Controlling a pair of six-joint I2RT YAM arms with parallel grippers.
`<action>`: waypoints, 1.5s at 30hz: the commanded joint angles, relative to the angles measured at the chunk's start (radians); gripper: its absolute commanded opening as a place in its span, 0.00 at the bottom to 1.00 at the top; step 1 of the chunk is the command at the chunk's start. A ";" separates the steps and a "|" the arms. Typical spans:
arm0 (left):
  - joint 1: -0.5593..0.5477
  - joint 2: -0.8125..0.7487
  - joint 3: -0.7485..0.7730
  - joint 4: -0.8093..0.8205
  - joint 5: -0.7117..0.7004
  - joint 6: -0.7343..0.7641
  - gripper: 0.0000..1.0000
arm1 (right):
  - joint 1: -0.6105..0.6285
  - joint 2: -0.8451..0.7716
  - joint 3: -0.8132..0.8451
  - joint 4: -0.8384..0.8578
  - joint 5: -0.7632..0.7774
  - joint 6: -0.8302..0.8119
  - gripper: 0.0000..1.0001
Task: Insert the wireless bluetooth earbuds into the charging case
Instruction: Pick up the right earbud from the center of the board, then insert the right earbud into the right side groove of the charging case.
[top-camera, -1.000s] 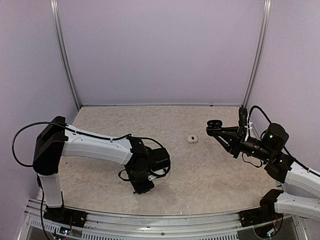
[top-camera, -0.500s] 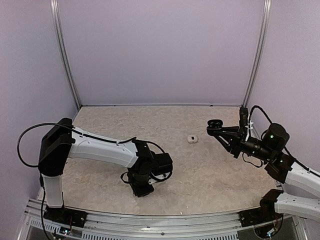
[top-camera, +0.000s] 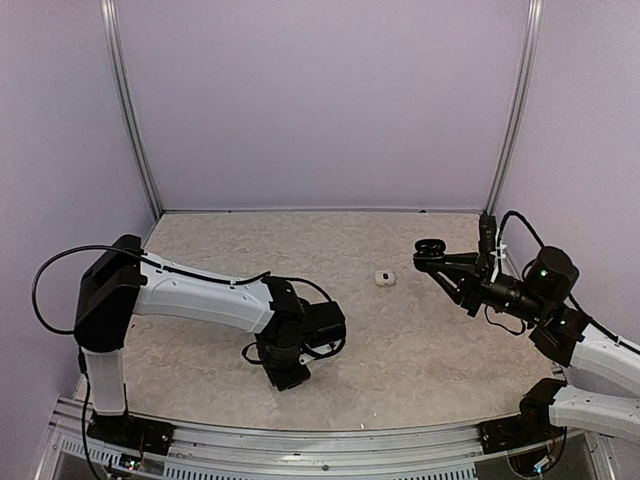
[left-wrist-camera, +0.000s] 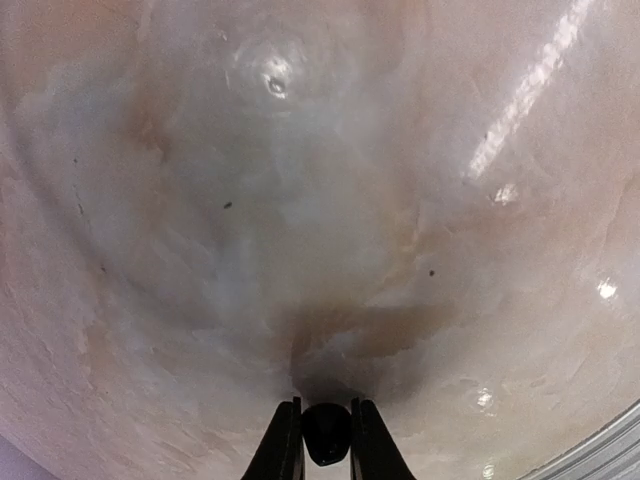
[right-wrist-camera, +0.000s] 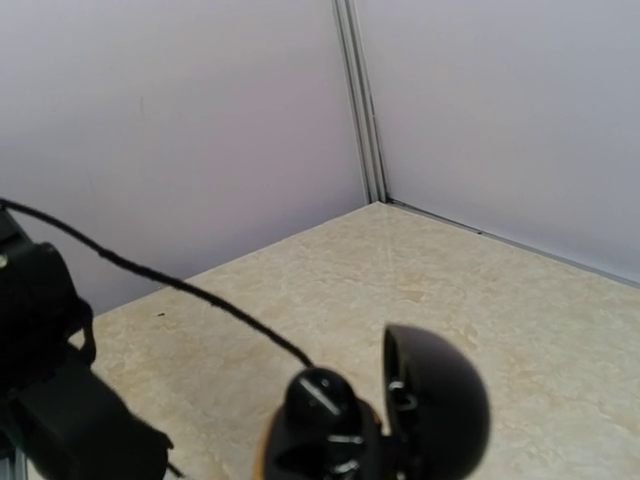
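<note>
My left gripper points down at the table near the front, left of centre. In the left wrist view it is shut on a small black earbud, just above the tabletop; one finger shows on each side of it. My right gripper is raised at the right and is shut on a black charging case with its lid open. The right wrist view shows the case body and its domed lid; the fingers are hidden behind it. No white earbud is visible.
A small white rounded case lies on the beige table between the two arms. Lilac walls close the back and sides, with a metal rail along the front edge. The right arm's black cable crosses the right wrist view.
The left arm has closed its gripper further. The right arm and the case it holds have not moved.
</note>
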 joint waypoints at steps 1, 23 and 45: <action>0.020 -0.123 -0.011 0.164 -0.039 -0.001 0.09 | -0.011 0.001 0.004 0.077 -0.034 0.000 0.00; -0.108 -0.765 -0.318 1.240 0.039 0.241 0.09 | 0.120 0.079 -0.036 0.304 -0.216 -0.162 0.00; -0.163 -0.505 -0.176 1.400 0.171 0.290 0.09 | 0.301 0.119 0.014 0.292 -0.107 -0.291 0.00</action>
